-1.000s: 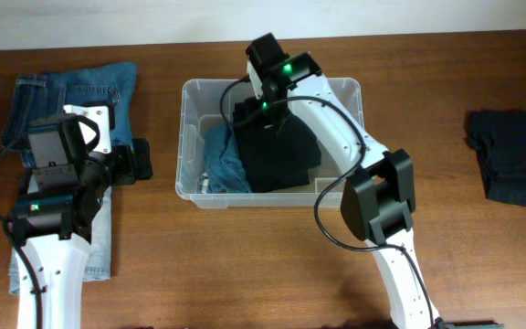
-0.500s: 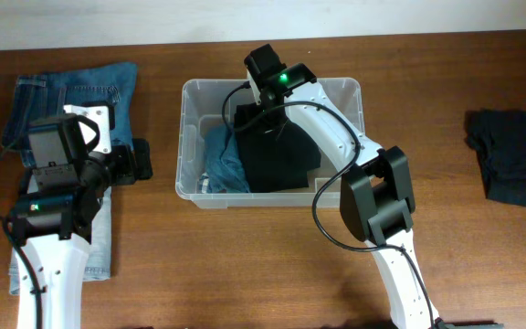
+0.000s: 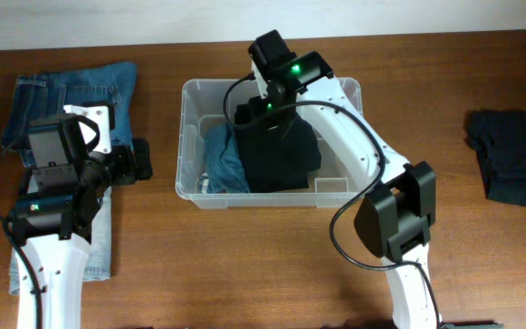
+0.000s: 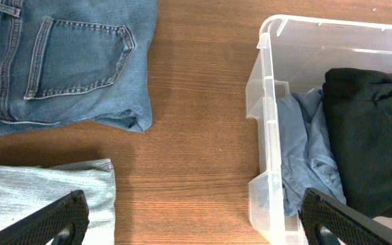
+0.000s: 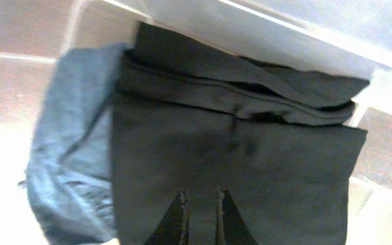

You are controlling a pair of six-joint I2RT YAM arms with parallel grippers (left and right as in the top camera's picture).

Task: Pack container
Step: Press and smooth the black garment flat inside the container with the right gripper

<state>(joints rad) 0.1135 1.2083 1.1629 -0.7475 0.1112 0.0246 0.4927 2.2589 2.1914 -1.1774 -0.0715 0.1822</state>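
Right fingers (image 5: 201, 204) drawn almost together, tips pointing down at the black folded garment (image 5: 237, 156), nothing between them. We cannot tell whether they touch the cloth or hang just above it. That garment lies flat in the large clear plastic storage container (image 3: 183, 137), which sits mid-table between the two arms, and a crumpled blue-grey cloth (image 3: 222, 155) is bunched just beside it on the left. We judge the step in hand to be settling the black piece. To do it well, press it flat if needed, then lift straight up so the fingers snag neither a fold nor the far rim, which lies close under the wrist. Left fingers (image 4: 192, 204) spread wide and empty, high over the brown wooden table (image 3: 245, 274), facing the container's left wall. Near them lie dark blue folded denim jeans (image 3: 71, 91) and, beneath the left arm, a pale blue denim piece (image 3: 103, 238). A dark folded garment (image 3: 514, 155) waits well apart at the right edge. Room left in the container looks scant, so bulky jeans may ride above the rim.
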